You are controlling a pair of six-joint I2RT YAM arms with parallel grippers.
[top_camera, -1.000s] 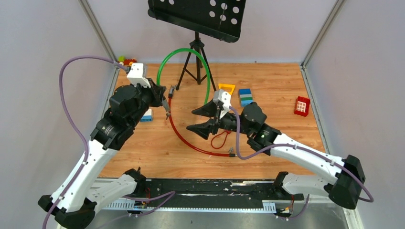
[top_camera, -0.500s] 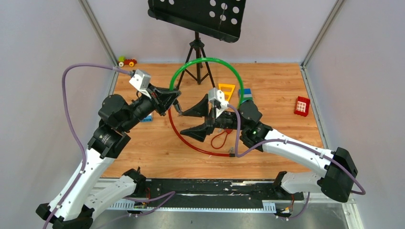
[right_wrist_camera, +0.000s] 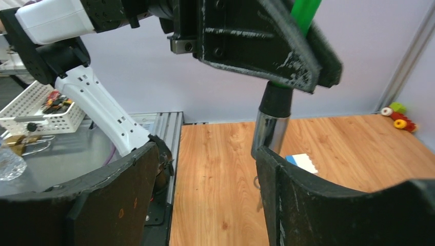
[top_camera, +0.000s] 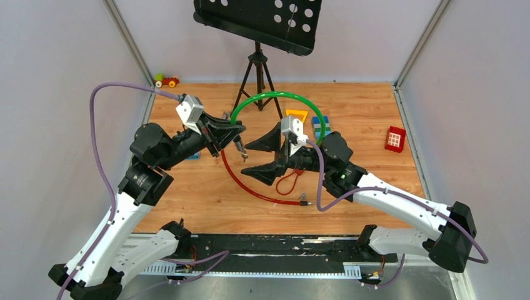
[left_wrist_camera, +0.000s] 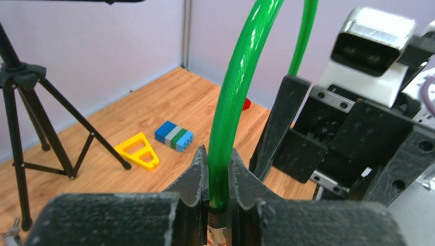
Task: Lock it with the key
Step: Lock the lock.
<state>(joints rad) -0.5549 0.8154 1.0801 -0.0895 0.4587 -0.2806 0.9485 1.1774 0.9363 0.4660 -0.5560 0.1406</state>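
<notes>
left gripper (left_wrist_camera: 218, 156) pinches green cable (left_wrist_camera: 241, 77), plug (right_wrist_camera: 271, 128) below

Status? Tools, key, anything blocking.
Left tool shut on green cable, near its metal plug. Right tool open, close by that plug. Key hangs at that plug.

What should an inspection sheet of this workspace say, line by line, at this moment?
Surface: wooden tabletop.
Job's things: key: at the green cable's metal end; no padlock made out.
Clutter: yellow triangle frame, blue-green block, red block, toy car in the far left corner.
Grippers: left gripper shut on the green cable, just above its metal end plug; right gripper open, holding nothing, close to that plug.
Cables: green cable arches in the air; red cable lies curved on the tabletop; purple arm cables hang free.
Surroundings: black music stand on a tripod at the far edge; grey walls.
</notes>
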